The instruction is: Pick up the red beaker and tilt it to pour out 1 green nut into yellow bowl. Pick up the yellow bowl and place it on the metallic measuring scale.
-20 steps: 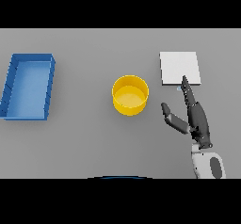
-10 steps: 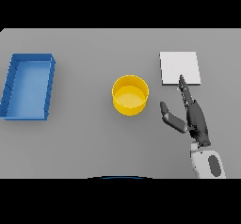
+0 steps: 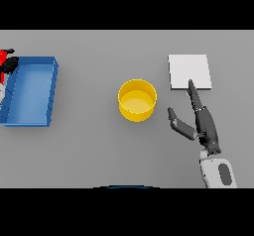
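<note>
Bowl [image 3: 137,100], yellow and upright, sits near the middle of the grey surface [image 3: 99,146], and it lies to the left of the right hand [image 3: 201,121] and slightly farther from the robot. That sideways offset is what the coming move turns on. The right hand is spread wide and holds nothing: its fingers run straight toward the far edge, the tips overlapping the near edge of the scale [image 3: 189,72] in this view, while the thumb sticks out leftward toward the bowl, short of its rim, with bare surface between them. The scale, a pale square plate, lies to the right of the bowl and farther back, directly beyond the hand, so the bowl, hand and scale form a tight triangle on the right half of the surface.

The right hand is plainly the nearer one to the bowl. On the far left, beyond a blue tray [image 3: 31,90], a scrap of red [image 3: 4,57] and something dark show at the picture's edge; this may be the beaker with the left hand, but too little shows to tell, and whether that hand is open or closed cannot be judged. No nut lies in the bowl. By my reading, a short leftward reach would bring the open right hand to the bowl's side.
</note>
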Robot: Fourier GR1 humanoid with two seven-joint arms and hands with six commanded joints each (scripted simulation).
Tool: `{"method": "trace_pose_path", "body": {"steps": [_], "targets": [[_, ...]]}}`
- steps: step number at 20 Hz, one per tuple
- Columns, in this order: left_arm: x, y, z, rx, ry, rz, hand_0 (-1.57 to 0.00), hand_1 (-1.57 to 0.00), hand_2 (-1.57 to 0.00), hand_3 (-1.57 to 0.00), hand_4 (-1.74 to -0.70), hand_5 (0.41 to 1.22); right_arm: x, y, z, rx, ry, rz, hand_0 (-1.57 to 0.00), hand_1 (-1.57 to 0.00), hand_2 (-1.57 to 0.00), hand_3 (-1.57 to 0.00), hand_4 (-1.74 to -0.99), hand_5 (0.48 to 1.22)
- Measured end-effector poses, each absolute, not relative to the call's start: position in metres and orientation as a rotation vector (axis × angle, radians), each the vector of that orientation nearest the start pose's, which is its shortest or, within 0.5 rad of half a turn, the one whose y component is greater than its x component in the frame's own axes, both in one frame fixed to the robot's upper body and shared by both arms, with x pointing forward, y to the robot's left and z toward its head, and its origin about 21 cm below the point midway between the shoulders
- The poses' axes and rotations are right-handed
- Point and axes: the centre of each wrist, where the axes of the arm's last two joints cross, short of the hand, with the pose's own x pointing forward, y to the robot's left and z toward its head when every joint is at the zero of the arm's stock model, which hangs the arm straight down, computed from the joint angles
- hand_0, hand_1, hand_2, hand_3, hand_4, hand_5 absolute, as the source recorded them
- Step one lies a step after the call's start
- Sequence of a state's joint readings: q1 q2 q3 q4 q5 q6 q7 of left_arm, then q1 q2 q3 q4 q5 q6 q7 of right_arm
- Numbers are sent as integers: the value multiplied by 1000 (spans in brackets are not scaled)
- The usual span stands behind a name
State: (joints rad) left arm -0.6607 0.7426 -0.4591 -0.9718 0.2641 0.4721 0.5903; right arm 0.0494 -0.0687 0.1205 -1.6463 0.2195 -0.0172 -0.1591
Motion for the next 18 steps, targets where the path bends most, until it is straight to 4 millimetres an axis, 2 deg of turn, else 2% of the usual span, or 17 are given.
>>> {"method": "trace_pose_path", "body": {"steps": [2,3,4,5,6,7,9,11,13,15,18], "targets": [[373,333,96,733,-985,-76,-1571,-1571,-1571,-1366,-1735,955,233,-218,9,-129,-1769,315,1,1,1,1,-1168,679],[370,333,93,715,-965,-98,-1571,-1571,-1571,-1407,-1661,888,232,-219,7,-124,-1761,317,1,1,1,1,-1165,678],[365,333,95,696,-961,-136,-1571,-1571,-1571,-1368,-1493,827,235,-219,11,-132,-1769,310,1,1,1,1,-1165,675],[361,329,97,668,-970,-173,-1571,-1545,-1489,-1238,-1311,774,236,-216,11,-135,-1765,312,1,1,1,1,-1163,671],[356,328,99,661,-992,-247,-1495,-1380,-1311,-1098,-1155,740,236,-220,9,-151,-1753,313,1,1,1,1,-1159,669],[354,333,101,648,-1004,-298,-1253,-1104,-1049,-884,-1031,714,236,-224,8,-149,-1748,314,1,1,1,1,-1161,669],[349,336,105,561,-1007,-363,-802,-706,-671,-565,-870,682,238,-217,8,-136,-1761,317,1,1,1,1,-1156,673],[346,340,108,538,-986,-396,-513,-452,-429,-361,-785,656,239,-221,10,-144,-1768,313,1,1,1,1,-1147,680],[349,339,109,591,-956,-455,-328,-289,-274,-231,-750,647,235,-221,11,-128,-1783,318,1,1,1,1,-1148,688],[352,336,98,600,-959,-461,-209,-184,-175,-147,-729,647,235,-220,12,-137,-1772,321,1,1,1,1,-1160,688],[355,335,97,637,-976,-453,-107,-94,-89,-75,-708,647,234,-220,11,-145,-1763,329,1,1,1,1,-1176,688]]}}
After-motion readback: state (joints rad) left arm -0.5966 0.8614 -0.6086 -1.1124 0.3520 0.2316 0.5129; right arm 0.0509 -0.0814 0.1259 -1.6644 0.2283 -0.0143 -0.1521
